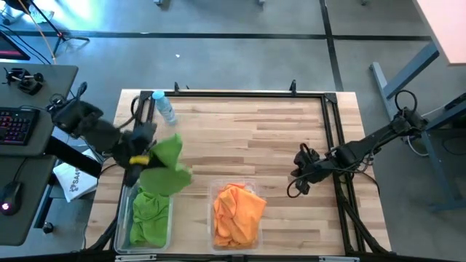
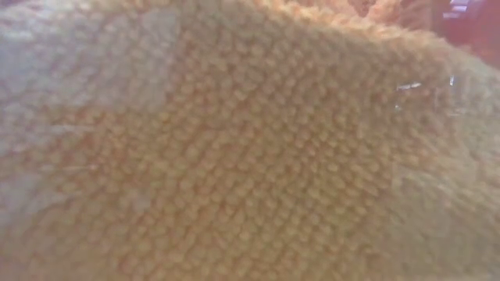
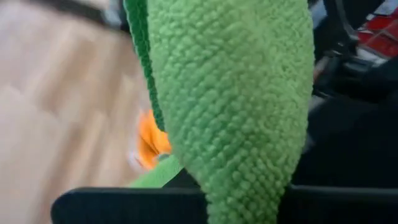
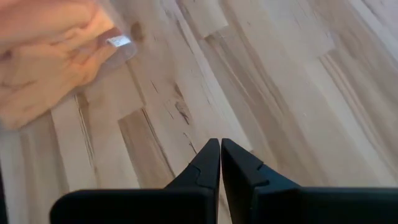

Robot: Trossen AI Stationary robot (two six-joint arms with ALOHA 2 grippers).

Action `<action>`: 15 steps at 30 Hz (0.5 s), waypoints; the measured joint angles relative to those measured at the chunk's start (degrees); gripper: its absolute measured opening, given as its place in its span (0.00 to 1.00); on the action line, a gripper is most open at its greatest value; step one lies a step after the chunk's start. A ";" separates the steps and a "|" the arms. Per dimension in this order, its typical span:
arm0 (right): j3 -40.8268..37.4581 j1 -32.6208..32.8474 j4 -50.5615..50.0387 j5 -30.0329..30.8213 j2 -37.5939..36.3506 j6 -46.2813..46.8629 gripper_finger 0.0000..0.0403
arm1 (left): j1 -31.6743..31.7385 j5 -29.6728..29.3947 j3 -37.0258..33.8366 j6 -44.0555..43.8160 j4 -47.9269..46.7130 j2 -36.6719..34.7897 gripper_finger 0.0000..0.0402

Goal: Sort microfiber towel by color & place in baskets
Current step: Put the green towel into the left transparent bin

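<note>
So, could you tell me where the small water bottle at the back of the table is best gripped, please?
Probably across the middle of its clear body, coming in from the side. The water bottle stands upright near the table's back left corner, blue cap up. The fingers should straddle its width, not its length.

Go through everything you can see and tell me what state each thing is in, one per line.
Left pincer: shut on a green towel, held above the left tub.
Right pincer: shut, empty, over bare table.
Left tub: holds green towels.
Right tub: holds orange towels.
Water bottle: standing upright.
</note>
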 joint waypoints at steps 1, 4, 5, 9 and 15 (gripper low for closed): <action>0.00 0.00 0.10 0.02 0.02 -1.27 0.03 | -2.02 0.17 0.41 -3.35 -1.10 0.42 0.00; 0.00 0.00 0.80 0.04 0.04 -3.83 0.03 | -8.14 0.25 1.08 -15.82 -4.13 1.89 0.00; 0.00 0.00 0.87 0.07 0.04 -4.50 0.03 | -10.13 0.75 1.09 -19.89 -4.56 2.28 0.00; 0.00 0.00 1.08 0.05 0.06 -5.93 0.03 | -17.45 1.94 1.09 -33.59 -4.45 3.82 0.00; 0.00 0.00 1.28 0.07 0.06 -7.48 0.03 | -25.41 5.69 1.09 -51.91 -3.55 6.16 0.00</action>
